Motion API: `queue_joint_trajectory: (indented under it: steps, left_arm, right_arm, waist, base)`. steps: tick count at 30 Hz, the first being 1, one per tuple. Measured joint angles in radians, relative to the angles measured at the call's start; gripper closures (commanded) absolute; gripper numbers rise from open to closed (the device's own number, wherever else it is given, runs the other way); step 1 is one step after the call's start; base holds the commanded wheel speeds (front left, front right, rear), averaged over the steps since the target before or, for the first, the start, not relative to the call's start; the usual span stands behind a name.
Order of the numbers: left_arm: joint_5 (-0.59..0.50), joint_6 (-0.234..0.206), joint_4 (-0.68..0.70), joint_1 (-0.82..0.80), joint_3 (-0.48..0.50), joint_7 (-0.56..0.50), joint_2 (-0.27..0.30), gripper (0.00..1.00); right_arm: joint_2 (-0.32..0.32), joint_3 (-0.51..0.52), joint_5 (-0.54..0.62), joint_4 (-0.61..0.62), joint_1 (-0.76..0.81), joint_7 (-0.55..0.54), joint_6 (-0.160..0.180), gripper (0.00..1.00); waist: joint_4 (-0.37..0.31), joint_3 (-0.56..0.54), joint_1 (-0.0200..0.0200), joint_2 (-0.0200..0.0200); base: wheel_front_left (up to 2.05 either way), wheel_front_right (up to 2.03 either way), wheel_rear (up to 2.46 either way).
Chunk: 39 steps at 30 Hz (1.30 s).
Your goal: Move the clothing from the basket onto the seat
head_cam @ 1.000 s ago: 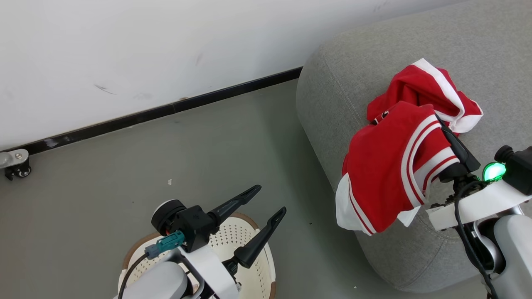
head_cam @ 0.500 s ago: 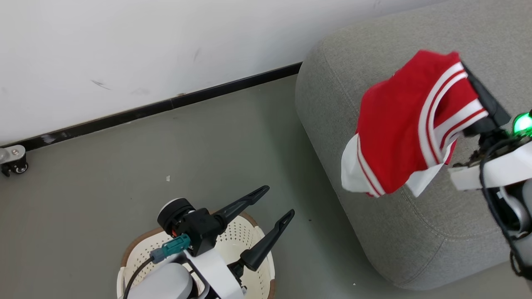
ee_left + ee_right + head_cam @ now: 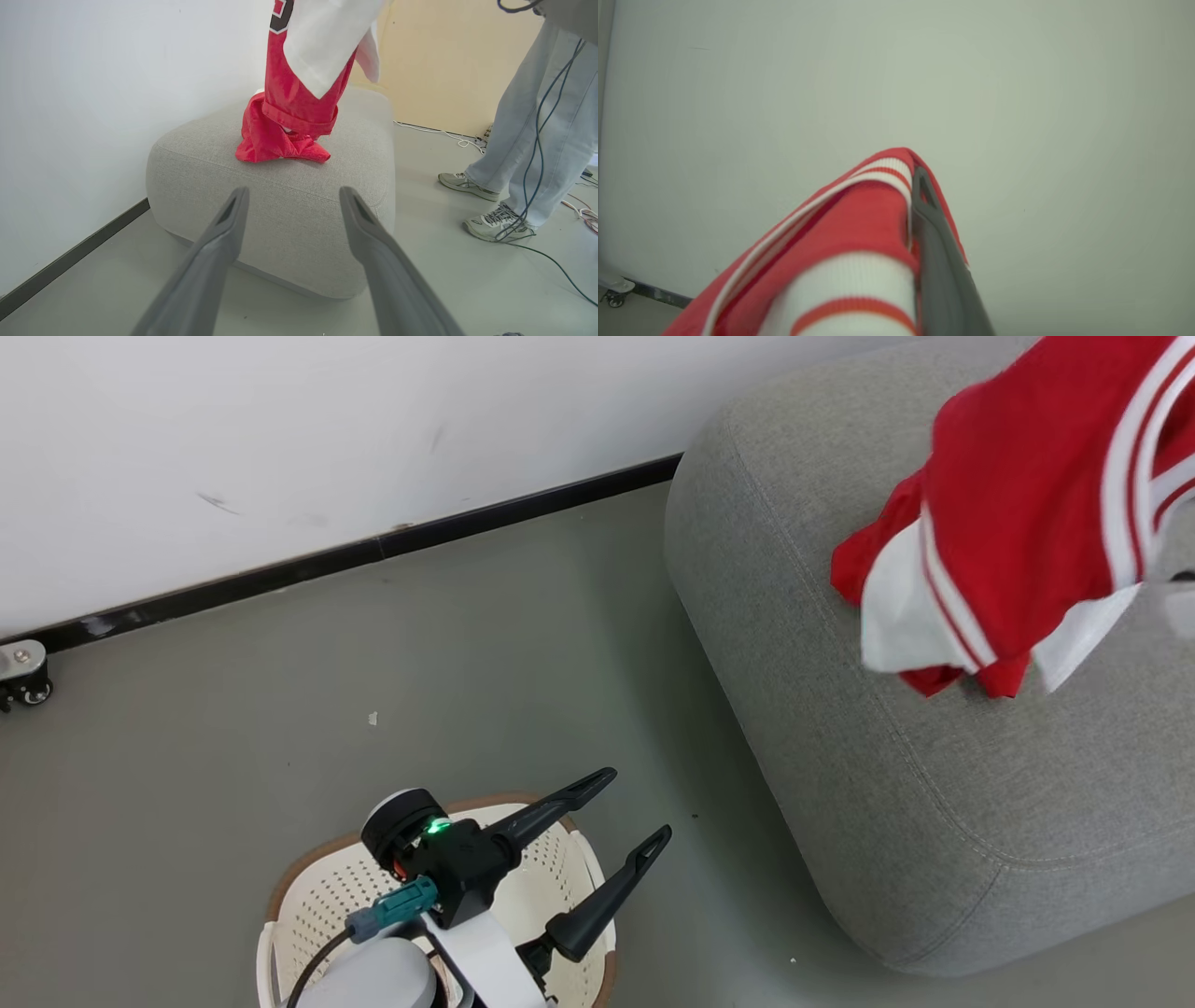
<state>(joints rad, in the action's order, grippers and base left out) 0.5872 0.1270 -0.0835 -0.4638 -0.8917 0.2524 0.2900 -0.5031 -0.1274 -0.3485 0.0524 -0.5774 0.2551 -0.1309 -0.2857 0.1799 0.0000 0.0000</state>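
We see a red garment (image 3: 1027, 513) with white stripes hanging in the air above the grey seat (image 3: 896, 803), blurred at the right edge of the head view. The right gripper (image 3: 917, 186) grips its striped trim; one dark finger (image 3: 934, 242) shows against the cloth. In the left wrist view, the garment's lower hem reaches crumpled red cloth (image 3: 275, 144) lying on the seat top. The left gripper (image 3: 638, 803) hovers over the cream basket (image 3: 308, 863) on the floor, its fingers spread apart and holding nothing. A person's legs (image 3: 528, 140) in pale jeans stand beside the seat.
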Motion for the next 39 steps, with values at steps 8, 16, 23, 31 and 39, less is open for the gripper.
queue_joint_trajectory:
  steps: [8,16,23,31,39]
  left_arm:
    - [0.000,0.000,0.022,0.000,-0.020,-0.010,0.028,0.00]
    - [0.000,0.000,0.040,-0.001,-0.029,-0.023,0.037,0.00]
    - [0.000,0.000,0.060,-0.002,-0.028,-0.033,0.065,0.00]
    - [0.001,0.000,0.080,-0.016,-0.020,-0.050,0.089,0.00]
    - [0.001,0.000,0.107,-0.027,-0.011,-0.058,0.095,0.00]
  right_arm:
    - [-0.172,0.112,-0.066,-0.124,-0.194,0.000,0.000,1.00]
    - [-0.261,0.128,-0.098,-0.247,-0.289,0.001,0.000,1.00]
    - [-0.276,0.122,-0.115,-0.347,-0.292,0.001,0.000,1.00]
    - [-0.276,0.175,-0.125,-0.436,-0.290,0.000,0.000,1.00]
    - [-0.262,0.208,-0.137,-0.530,-0.288,0.000,0.000,1.00]
  waist:
    - [0.002,0.066,0.0000,0.0000]
    - [0.010,0.110,0.0000,0.0000]
    - [0.021,0.152,0.0000,0.0000]
    - [0.034,0.204,0.0000,0.0000]
    - [0.045,0.258,0.0000,0.0000]
  base:
    - [0.00,0.00,0.00]
    - [0.00,0.00,0.00]
    - [0.00,0.00,0.00]
    - [0.00,0.00,0.00]
    - [0.00,0.00,0.00]
